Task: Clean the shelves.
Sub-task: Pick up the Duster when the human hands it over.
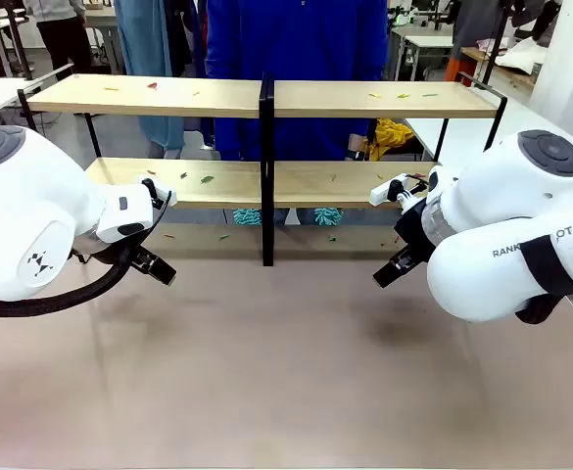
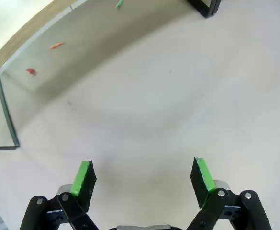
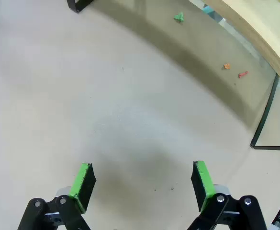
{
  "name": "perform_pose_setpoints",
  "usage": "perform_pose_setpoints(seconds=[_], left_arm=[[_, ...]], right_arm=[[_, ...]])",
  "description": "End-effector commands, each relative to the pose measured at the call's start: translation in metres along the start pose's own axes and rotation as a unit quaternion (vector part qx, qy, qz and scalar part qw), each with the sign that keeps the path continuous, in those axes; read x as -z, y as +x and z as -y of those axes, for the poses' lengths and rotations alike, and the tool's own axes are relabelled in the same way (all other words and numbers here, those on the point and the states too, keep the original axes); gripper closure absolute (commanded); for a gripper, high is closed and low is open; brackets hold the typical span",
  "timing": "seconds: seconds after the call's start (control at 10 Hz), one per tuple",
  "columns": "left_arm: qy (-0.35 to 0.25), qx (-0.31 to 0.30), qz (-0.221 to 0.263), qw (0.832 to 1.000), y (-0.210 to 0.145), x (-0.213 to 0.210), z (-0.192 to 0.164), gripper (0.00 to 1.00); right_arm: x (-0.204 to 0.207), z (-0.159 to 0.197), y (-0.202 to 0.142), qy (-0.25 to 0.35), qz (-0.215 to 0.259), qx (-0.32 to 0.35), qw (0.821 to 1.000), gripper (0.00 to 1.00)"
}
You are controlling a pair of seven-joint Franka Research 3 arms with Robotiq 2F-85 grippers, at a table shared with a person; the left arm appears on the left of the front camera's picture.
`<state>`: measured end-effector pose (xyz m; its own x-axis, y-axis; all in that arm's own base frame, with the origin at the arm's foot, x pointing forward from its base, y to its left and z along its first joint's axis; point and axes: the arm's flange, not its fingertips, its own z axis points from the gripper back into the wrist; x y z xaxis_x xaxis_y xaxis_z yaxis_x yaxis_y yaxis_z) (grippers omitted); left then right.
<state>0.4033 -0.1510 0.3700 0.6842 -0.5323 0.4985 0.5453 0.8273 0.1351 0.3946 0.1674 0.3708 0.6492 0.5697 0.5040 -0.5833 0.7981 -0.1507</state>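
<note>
Both hands are empty and hang low over the beige worktop (image 1: 286,372). My left hand (image 1: 157,266) sits at 9 o'clock in the front view and my right hand (image 1: 388,273) at 3 o'clock, well apart, with bare worktop between them. In the left wrist view my fingers are spread wide, the green pads (image 2: 84,178) facing each other with nothing between them. The right wrist view shows the same spread: right pads (image 3: 201,181) apart, pinching nothing. The shelves (image 1: 168,98) stand at 12 o'clock along the far part of the worktop, beyond both hands. They have two tiers of light wooden boards on either side of a black central upright (image 1: 266,166), and neither hand touches them. Small coloured scraps lie on the boards: a green scrap (image 1: 206,179) on the lower left board, green bits (image 1: 374,95) on the upper right board, and a red scrap (image 1: 152,85) on the upper left board. More lie on the worktop under the lower tier. My left wrist view has an orange bit (image 2: 56,45) and a red bit (image 2: 30,71) at 11 o'clock. My right wrist view has a green shred (image 3: 179,17) at 12 o'clock, and an orange speck (image 3: 226,66) and a red speck (image 3: 242,74) at 1 o'clock. A person in a blue top (image 1: 296,39) stands just behind the shelves at 12 o'clock.
</note>
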Motion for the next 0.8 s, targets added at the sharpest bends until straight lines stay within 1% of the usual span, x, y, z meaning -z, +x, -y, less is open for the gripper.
perform_pose_setpoints(seconds=[0.0, 0.7], left_arm=[[0.000, 0.000, 0.000, 1.000, 0.0001, -0.0001, 0.0000, 0.00], [0.000, 0.000, 0.000, 1.000, 0.0001, -0.0001, 0.0000, 0.00]], right_arm=[[0.0000, 0.0000, 0.0001, 0.000, 0.000, 0.000, 1.000, 0.00], [0.0000, 0.0000, 0.0001, 0.000, 0.000, 0.000, 1.000, 0.00]])
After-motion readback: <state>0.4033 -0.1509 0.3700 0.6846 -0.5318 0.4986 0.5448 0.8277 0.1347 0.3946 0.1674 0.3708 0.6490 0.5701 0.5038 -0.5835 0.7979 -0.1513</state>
